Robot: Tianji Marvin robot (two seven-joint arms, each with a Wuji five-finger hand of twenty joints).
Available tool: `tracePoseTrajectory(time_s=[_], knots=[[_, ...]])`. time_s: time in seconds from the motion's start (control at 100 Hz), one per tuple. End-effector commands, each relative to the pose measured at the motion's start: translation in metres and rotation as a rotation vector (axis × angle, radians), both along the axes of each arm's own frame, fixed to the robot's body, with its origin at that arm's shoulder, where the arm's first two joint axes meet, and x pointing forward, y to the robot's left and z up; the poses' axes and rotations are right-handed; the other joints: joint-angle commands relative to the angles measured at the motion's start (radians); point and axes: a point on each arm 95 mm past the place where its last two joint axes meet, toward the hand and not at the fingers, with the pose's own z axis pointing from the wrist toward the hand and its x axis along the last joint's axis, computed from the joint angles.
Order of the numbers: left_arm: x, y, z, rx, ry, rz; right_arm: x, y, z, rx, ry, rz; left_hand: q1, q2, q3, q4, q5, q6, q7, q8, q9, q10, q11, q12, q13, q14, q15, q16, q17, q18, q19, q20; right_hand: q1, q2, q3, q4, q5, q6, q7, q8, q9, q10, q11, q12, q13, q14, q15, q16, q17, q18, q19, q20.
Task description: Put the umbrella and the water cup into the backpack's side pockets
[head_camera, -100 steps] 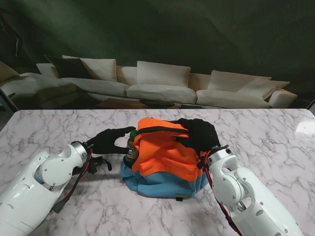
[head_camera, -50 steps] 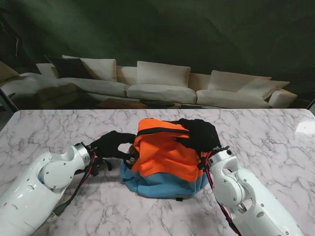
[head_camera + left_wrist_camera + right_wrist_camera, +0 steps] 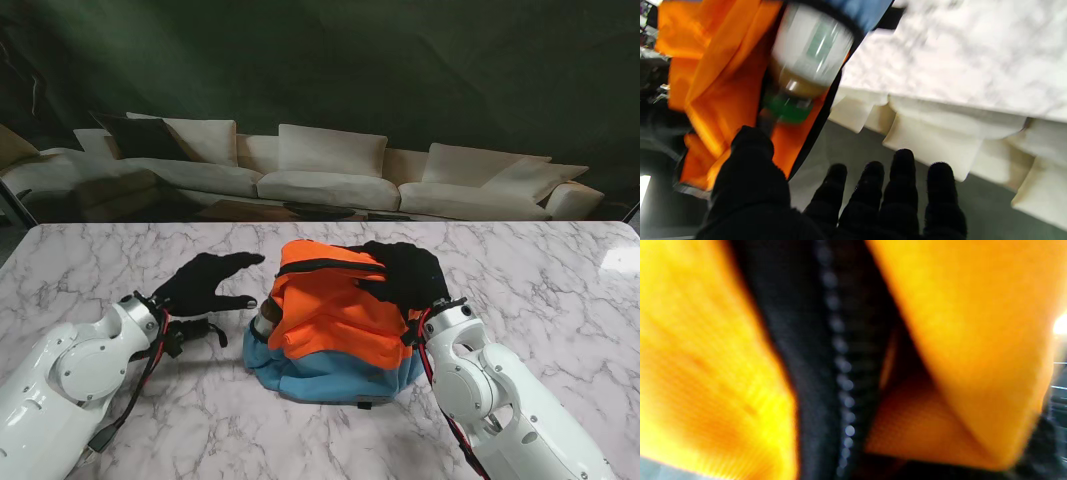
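The orange and blue backpack (image 3: pixel 330 325) lies in the middle of the marble table. The water cup (image 3: pixel 265 322), white with a green cap, sticks out of the side pocket on the backpack's left; in the left wrist view the cup (image 3: pixel 810 50) sits inside the pocket's blue rim. My left hand (image 3: pixel 205 283) hovers to the left of the cup, open, with fingers (image 3: pixel 903 173) spread and nothing in it. My right hand (image 3: pixel 405 272) is closed over the backpack's top right; its wrist view shows only orange fabric (image 3: pixel 706 373) and a black zipper (image 3: pixel 840 373). No umbrella is visible.
Bare marble table (image 3: pixel 120 260) surrounds the backpack on both sides. Past the table's far edge stands a long white sofa (image 3: pixel 320 175) with cushions. Both white forearms lie over the table's near corners.
My left hand has drawn back from the cup to the left with its fingers spread. The cup stays in the side pocket. The right hand has not moved.
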Motion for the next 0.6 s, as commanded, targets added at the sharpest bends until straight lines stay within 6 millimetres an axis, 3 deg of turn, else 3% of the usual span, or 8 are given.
tracePoseTrajectory(time_s=[0.0, 0.14, 0.26, 0.42, 0.59], knots=[[0.003, -0.014, 0.033, -0.055, -0.073, -0.039, -0.001, 0.001, -0.003, -0.004, 0.015, -0.002, -0.04, 0.037, -0.004, 0.023, -0.09, 0.038, -0.054, -0.031, -0.044, 0.031, -0.037, -0.02, -0.018, 0.014, -0.023, -0.016, -0.009, 0.004, -0.01, -0.01, 0.123, 0.105, 0.086, 0.045, 0.059, -0.183, 0.103, 0.012, 0.013, -0.049, -0.013, 0.002, 0.015, -0.011, -0.005, -0.007, -0.014, 0.013, -0.001, -0.005], [0.003, -0.03, 0.068, -0.098, -0.158, -0.086, 0.001, 0.001, -0.003, -0.005, 0.018, -0.006, -0.13, 0.012, -0.007, 0.019, -0.141, 0.056, -0.074, -0.069, -0.136, 0.066, -0.064, -0.066, -0.047, 0.03, -0.037, -0.037, -0.008, 0.004, -0.032, -0.023, 0.127, 0.112, 0.082, 0.046, 0.051, -0.179, 0.1, 0.009, 0.004, -0.048, -0.021, -0.003, 0.007, -0.009, -0.02, -0.012, -0.022, 0.017, -0.01, -0.008], [0.003, -0.048, 0.086, -0.111, -0.196, -0.134, 0.002, 0.002, -0.003, -0.001, 0.017, -0.009, -0.17, -0.031, -0.013, 0.015, -0.149, 0.071, -0.066, -0.072, -0.193, 0.081, -0.076, -0.09, -0.063, 0.038, -0.043, -0.048, -0.009, 0.003, -0.043, -0.029, 0.13, 0.116, 0.079, 0.047, 0.045, -0.174, 0.097, 0.006, -0.002, -0.047, -0.027, -0.006, 0.001, -0.008, -0.031, -0.015, -0.026, 0.019, -0.014, -0.008], [0.01, -0.075, 0.095, -0.078, -0.209, -0.185, 0.002, 0.004, -0.003, 0.003, 0.017, 0.002, -0.183, -0.079, -0.002, 0.015, -0.172, 0.07, -0.073, -0.08, -0.237, 0.088, -0.081, -0.116, -0.062, 0.042, -0.043, -0.061, -0.001, 0.003, -0.053, -0.035, 0.132, 0.118, 0.076, 0.047, 0.042, -0.171, 0.095, 0.002, -0.006, -0.046, -0.032, -0.01, -0.004, -0.006, -0.041, -0.018, -0.031, 0.021, -0.018, -0.009], [0.022, -0.096, 0.088, -0.055, -0.134, -0.21, 0.002, 0.006, -0.002, 0.001, 0.013, 0.015, -0.179, -0.106, 0.005, 0.016, -0.193, 0.057, -0.082, -0.095, -0.287, 0.08, -0.084, -0.148, -0.077, 0.046, -0.053, -0.077, 0.001, -0.001, -0.078, -0.05, 0.133, 0.12, 0.075, 0.048, 0.042, -0.173, 0.096, -0.001, -0.005, -0.048, -0.036, -0.013, -0.006, -0.006, -0.046, -0.019, -0.033, 0.021, -0.02, -0.009]])
